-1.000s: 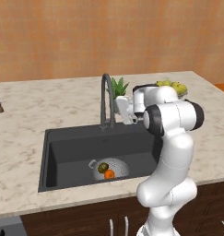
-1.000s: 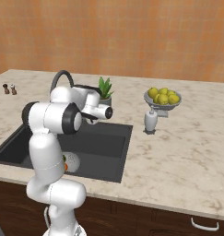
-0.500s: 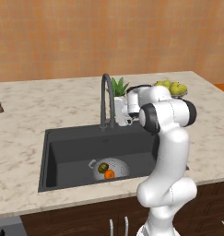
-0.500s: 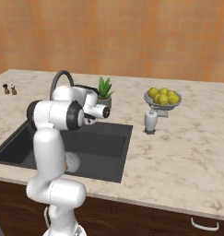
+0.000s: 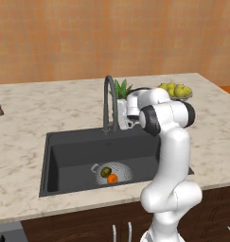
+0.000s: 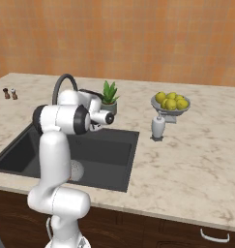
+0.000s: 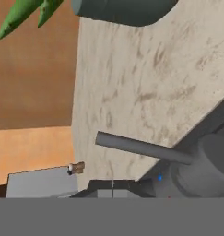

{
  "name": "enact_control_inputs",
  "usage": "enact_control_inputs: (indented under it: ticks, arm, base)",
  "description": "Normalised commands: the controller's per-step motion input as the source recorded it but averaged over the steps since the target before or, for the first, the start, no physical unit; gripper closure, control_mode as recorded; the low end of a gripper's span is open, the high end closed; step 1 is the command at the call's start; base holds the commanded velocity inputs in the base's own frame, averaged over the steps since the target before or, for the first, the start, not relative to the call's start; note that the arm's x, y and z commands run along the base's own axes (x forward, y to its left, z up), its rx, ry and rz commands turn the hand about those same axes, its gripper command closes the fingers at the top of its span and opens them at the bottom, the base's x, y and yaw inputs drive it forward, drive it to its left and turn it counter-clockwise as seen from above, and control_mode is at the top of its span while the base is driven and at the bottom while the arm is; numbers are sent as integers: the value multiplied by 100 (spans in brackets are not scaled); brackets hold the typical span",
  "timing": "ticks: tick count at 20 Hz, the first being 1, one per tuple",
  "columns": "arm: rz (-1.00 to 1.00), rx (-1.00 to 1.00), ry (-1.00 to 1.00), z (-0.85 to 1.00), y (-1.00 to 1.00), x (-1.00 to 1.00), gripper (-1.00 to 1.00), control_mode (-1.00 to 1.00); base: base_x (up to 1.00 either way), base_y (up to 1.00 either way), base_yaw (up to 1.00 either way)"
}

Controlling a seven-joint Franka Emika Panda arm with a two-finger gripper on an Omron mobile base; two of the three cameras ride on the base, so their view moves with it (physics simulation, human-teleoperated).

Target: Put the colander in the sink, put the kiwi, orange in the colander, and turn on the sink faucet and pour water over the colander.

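Behind sink [image 5: 78, 156], closed empty claw [image 7: 112, 185] beside faucet [image 5: 110, 101] lever: may slip off; colander [image 5: 114, 172] stays dry.

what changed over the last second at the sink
The arm swung its hand left toward the sink faucet; the shut claw now sits by the faucet's base and lever. Nothing was taken or let go. The kiwi and orange stayed in the colander in the sink; no water runs.
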Motion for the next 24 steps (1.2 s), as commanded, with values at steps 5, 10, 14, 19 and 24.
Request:
enact_control_inputs:
  ticks: [5,10,14,19,24]
  arm:
    - [-19,0,5,-26,0,2,100,-100]
    - [-22,3,8,-16,0,22,100,-100]
    - [-16,6,9,-8,0,45,100,-100]
    - [-13,5,9,-6,0,50,100,-100]
    - [-13,10,8,-6,-3,29,100,-100]
  base:
    - [0,0,0]
    - [0,0,0]
    - [0,0,0]
    - [0,0,0]
    - [0,0,0]
